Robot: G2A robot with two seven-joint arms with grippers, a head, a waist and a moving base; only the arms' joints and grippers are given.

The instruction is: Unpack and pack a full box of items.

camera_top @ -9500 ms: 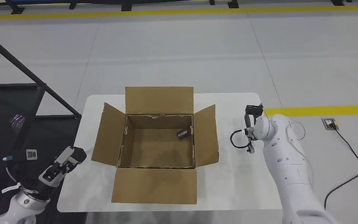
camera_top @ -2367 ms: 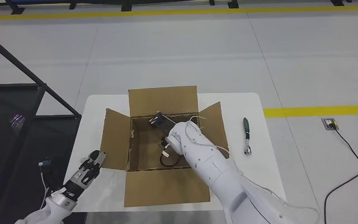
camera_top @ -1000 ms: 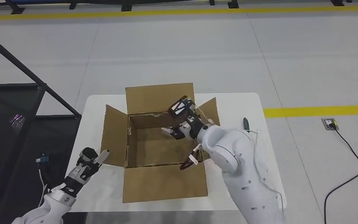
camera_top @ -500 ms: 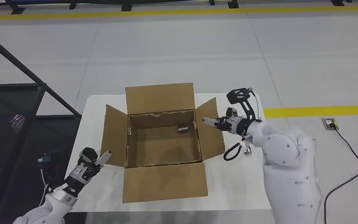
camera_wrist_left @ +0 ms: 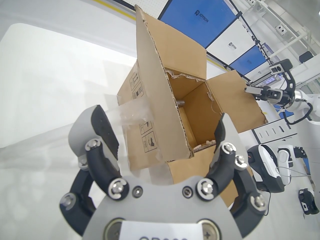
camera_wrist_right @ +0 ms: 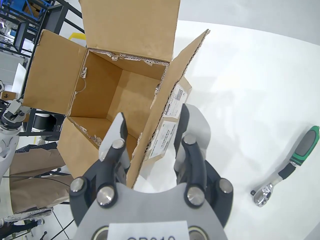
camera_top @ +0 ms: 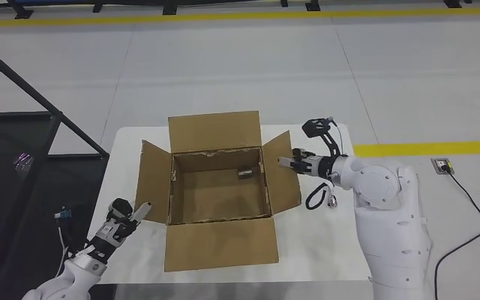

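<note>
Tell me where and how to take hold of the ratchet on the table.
Take the ratchet by its green handle, from straight above, closing across it: it lies flat on the table, clear of the box, and the handle is its thickest part.

Robotics lab hall, yellow floor tape point(camera_top: 405, 148), blue wall screens point(camera_wrist_left: 200, 13), black metal rack point(camera_top: 55, 112)

Three cameras, one box point(camera_top: 214, 131)
Top view looks down from above; the wrist views face it close up from opposite sides, all three sharing its open inside.
</note>
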